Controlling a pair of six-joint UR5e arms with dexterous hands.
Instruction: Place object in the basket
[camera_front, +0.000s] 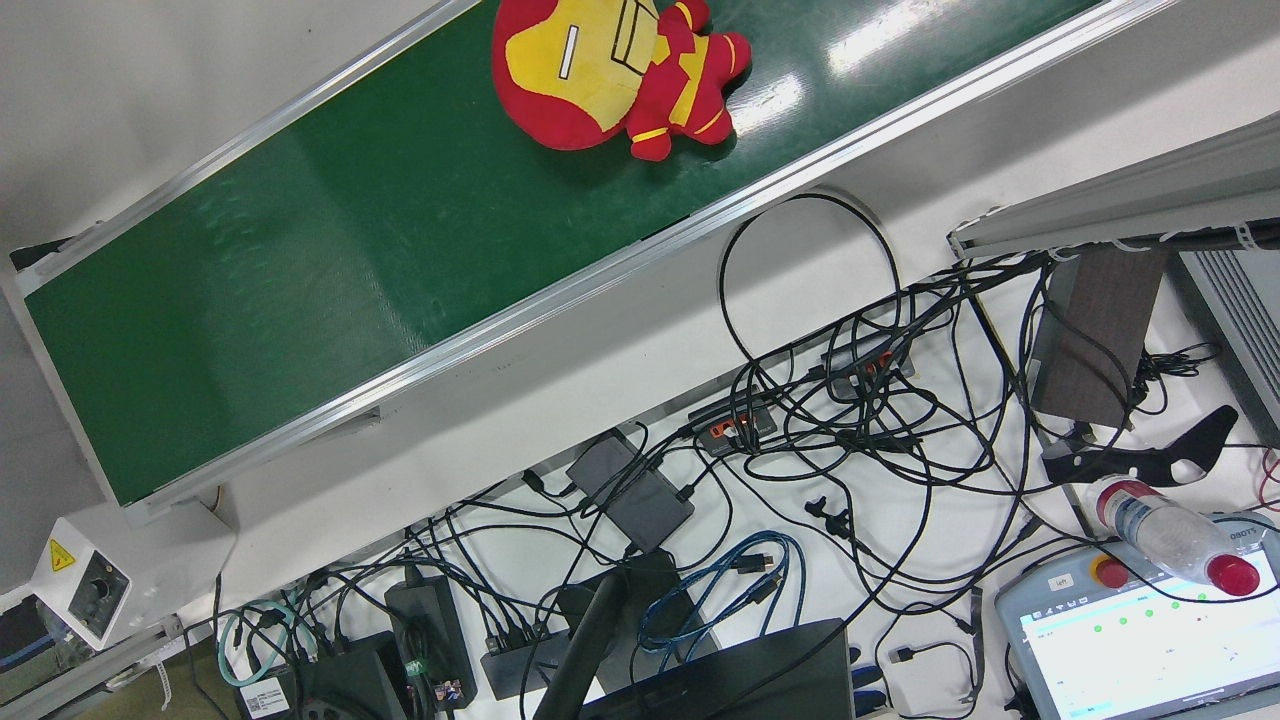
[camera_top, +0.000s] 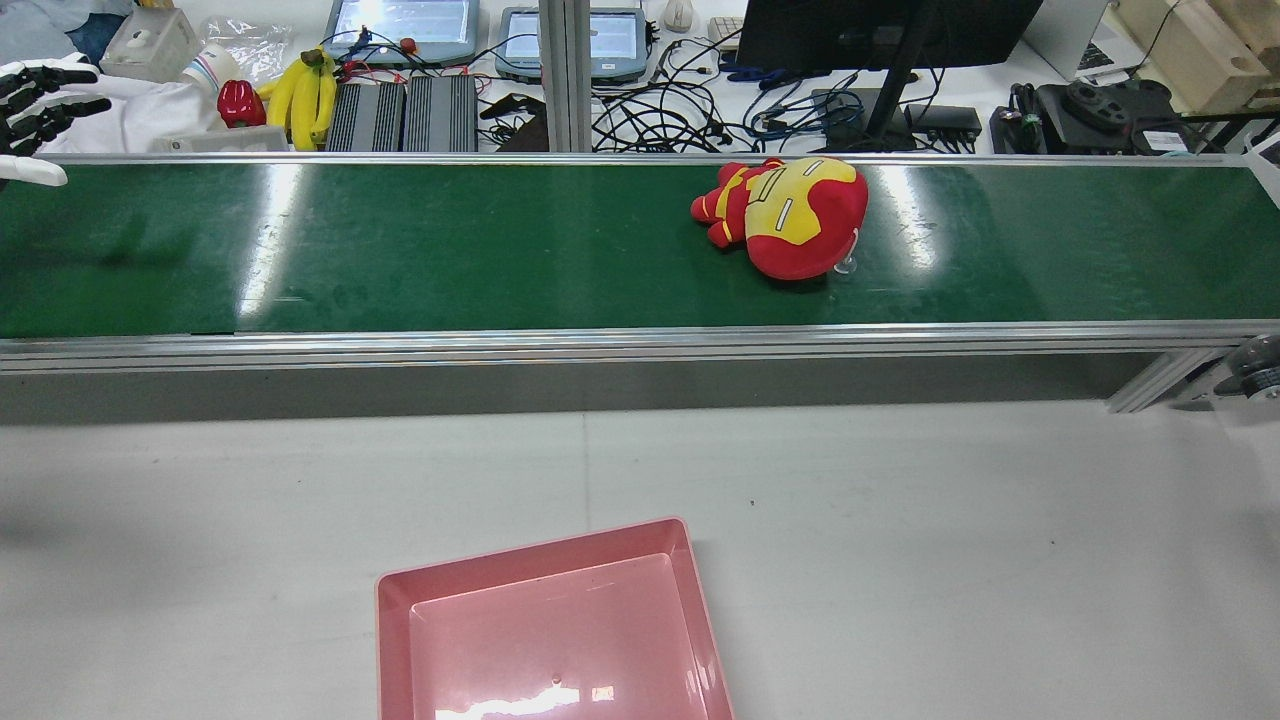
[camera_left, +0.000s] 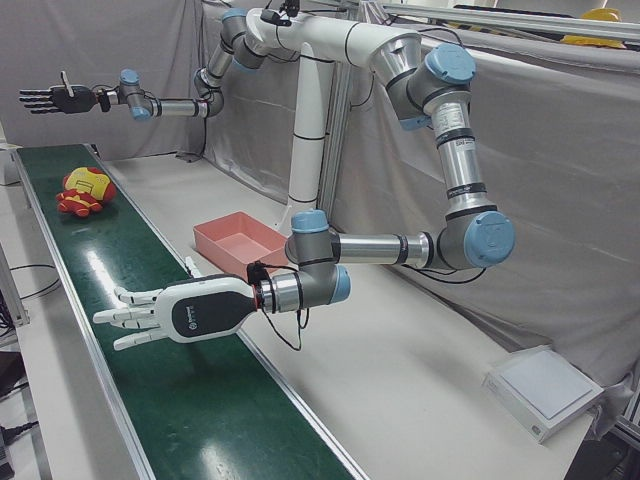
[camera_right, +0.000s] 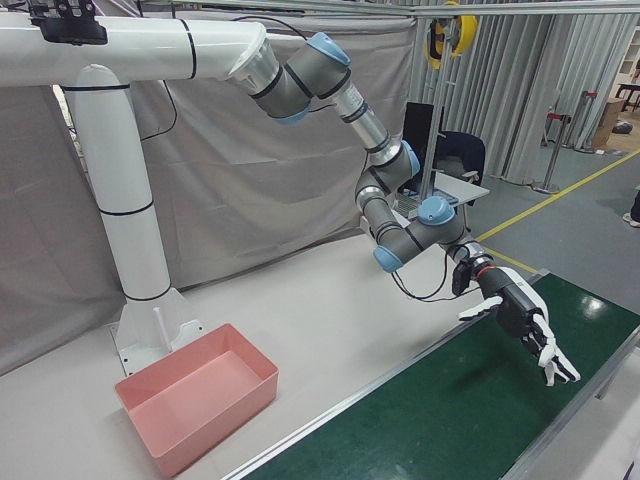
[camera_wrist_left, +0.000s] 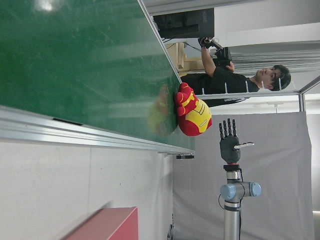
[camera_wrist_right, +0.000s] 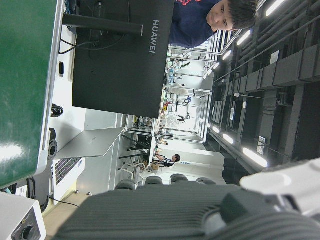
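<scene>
A red and yellow plush toy (camera_top: 790, 215) (camera_front: 600, 70) (camera_left: 85, 190) (camera_wrist_left: 192, 110) lies on the green conveyor belt (camera_top: 400, 250), right of its middle in the rear view. The pink basket (camera_top: 530, 545) (camera_left: 225, 248) (camera_right: 215, 415) stands empty on the white table on the robot's side of the belt. My left hand (camera_top: 35, 100) (camera_left: 165, 315) hovers open over the belt's left end, far from the toy. My right hand (camera_right: 525, 320) (camera_left: 55, 98) (camera_wrist_left: 229, 145) is held open above the belt's other end, beyond the toy. Neither hand holds anything.
Beyond the belt is a desk with tangled cables (camera_front: 860, 420), tablets, a monitor (camera_top: 880, 30), bananas (camera_top: 300, 90) and a water bottle (camera_front: 1170, 530). A person (camera_wrist_left: 225, 80) stands behind that desk. A flat white box (camera_left: 545, 385) lies on the table's near corner.
</scene>
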